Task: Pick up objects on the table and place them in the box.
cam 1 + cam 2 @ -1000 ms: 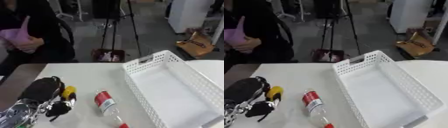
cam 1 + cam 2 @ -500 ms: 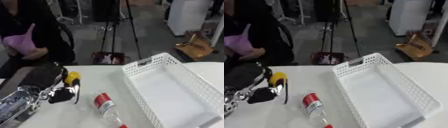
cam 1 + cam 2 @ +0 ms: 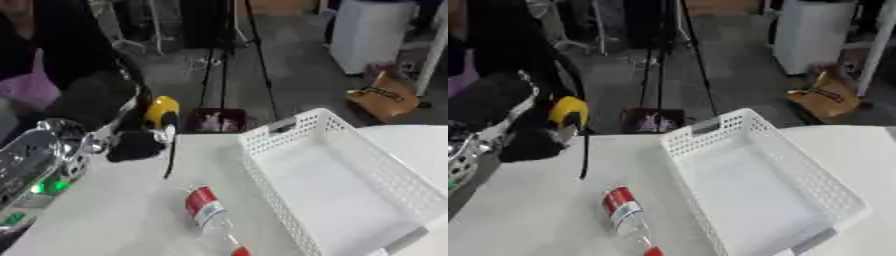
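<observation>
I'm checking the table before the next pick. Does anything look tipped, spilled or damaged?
Only the bottle: it lies on its side on the table beside the empty white basket, red cap toward the near edge. No spill shows. The left hand holds a yellow and black object above the table.

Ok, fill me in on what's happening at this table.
The robot's left hand has its fingers curled round a yellow and black object, held up off the white table with a thin black part hanging below it. The white basket to its right is empty. A clear bottle with a red label lies on the table beside the basket, not yet picked up. The right hand is out of view.
</observation>
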